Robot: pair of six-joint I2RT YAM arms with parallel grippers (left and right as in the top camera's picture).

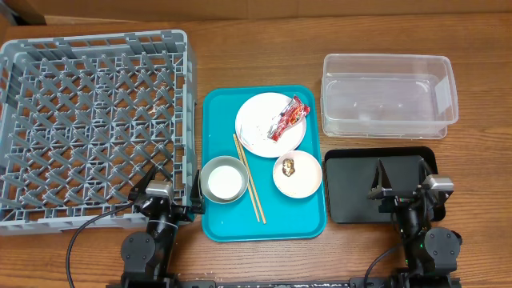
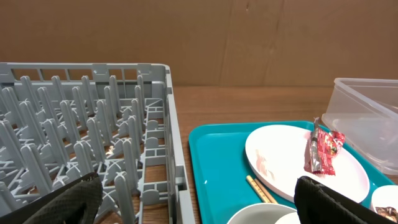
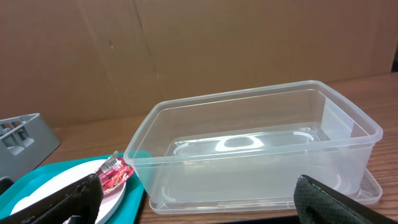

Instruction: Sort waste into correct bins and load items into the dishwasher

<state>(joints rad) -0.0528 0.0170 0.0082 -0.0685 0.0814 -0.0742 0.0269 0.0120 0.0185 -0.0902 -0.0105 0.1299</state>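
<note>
Both arms' fingers [image 2: 50, 202] apart; wrapper [image 1: 288, 118] on plate [image 1: 252, 122], perhaps rice-flecked.

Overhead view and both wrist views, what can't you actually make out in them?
- Overhead: the brown lump in the small pinkish bowl is too small to identify.
- Overhead: the white filling of the grey bowl could be a cup or paper; cannot tell.
- Left wrist: the chopsticks show only one end; the bowl rim and bottom edge hide the rest.
- All views: the print on the red wrapper is too small to read.
</note>
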